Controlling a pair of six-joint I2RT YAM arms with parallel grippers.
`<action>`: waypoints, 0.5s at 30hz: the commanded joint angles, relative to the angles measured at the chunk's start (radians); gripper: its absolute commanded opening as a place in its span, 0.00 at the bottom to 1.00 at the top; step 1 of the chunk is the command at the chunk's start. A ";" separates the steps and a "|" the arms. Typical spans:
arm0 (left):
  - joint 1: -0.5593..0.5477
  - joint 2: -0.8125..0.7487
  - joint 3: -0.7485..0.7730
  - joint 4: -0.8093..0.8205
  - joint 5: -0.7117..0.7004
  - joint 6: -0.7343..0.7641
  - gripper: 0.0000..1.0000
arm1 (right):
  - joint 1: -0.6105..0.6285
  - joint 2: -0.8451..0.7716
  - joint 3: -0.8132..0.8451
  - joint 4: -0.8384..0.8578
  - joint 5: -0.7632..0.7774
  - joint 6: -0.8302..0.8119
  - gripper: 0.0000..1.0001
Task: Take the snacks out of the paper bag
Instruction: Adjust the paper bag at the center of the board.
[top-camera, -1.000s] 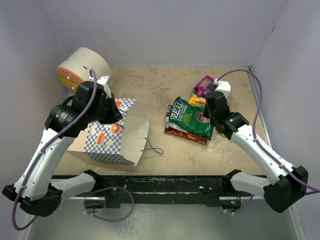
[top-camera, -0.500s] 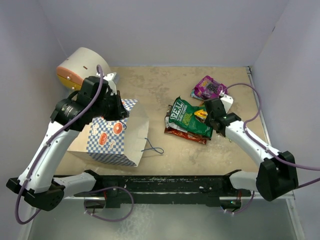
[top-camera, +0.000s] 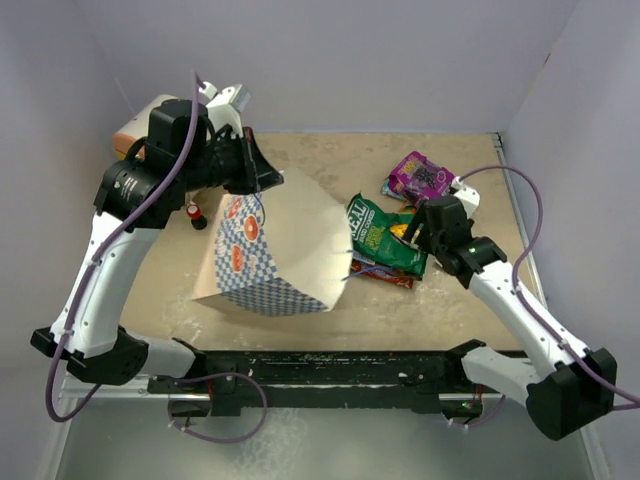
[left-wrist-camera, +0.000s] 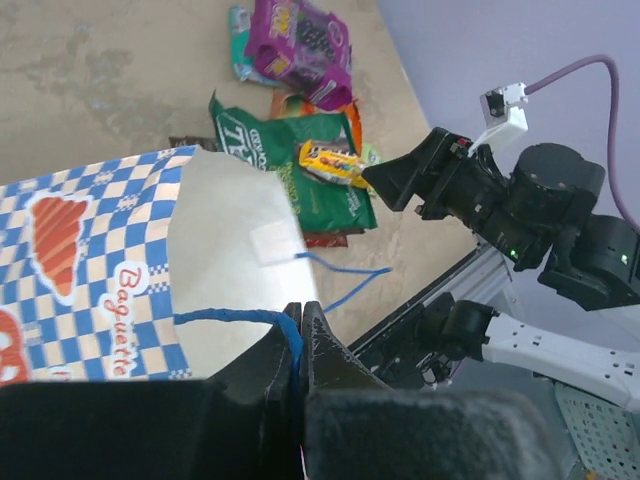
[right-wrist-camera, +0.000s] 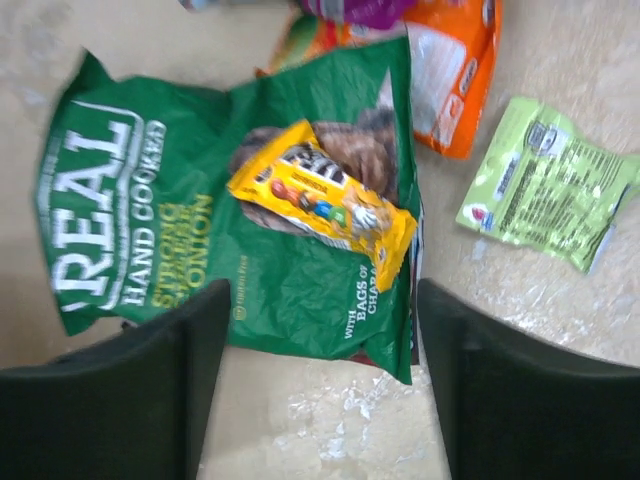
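Tabletop (top-camera: 320, 165), paper bag (top-camera: 285, 250) edge perhaps overlapping green bag (top-camera: 380, 236)

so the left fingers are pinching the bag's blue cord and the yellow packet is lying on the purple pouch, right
Not the purple pouch: the yellow packet lies on the green bag, as the right wrist view shows. The left fingers do pinch the blue cord of the paper bag.

The green bag (right-wrist-camera: 150, 250) reads "REAL HAND COOKED" and "ONION" — lower down, "WITH BAGS OF"; the paper bag (left-wrist-camera: 90, 290) carries "Baguette" on its chequered band
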 joint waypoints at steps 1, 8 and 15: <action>0.001 0.036 0.111 0.073 0.056 0.008 0.00 | -0.001 -0.078 0.158 0.028 0.074 -0.086 0.97; 0.004 -0.033 -0.009 0.050 -0.114 -0.030 0.00 | -0.001 -0.033 0.424 -0.052 0.077 -0.232 1.00; 0.043 -0.142 -0.295 0.009 -0.281 -0.030 0.00 | -0.001 0.051 0.633 -0.220 0.038 -0.296 1.00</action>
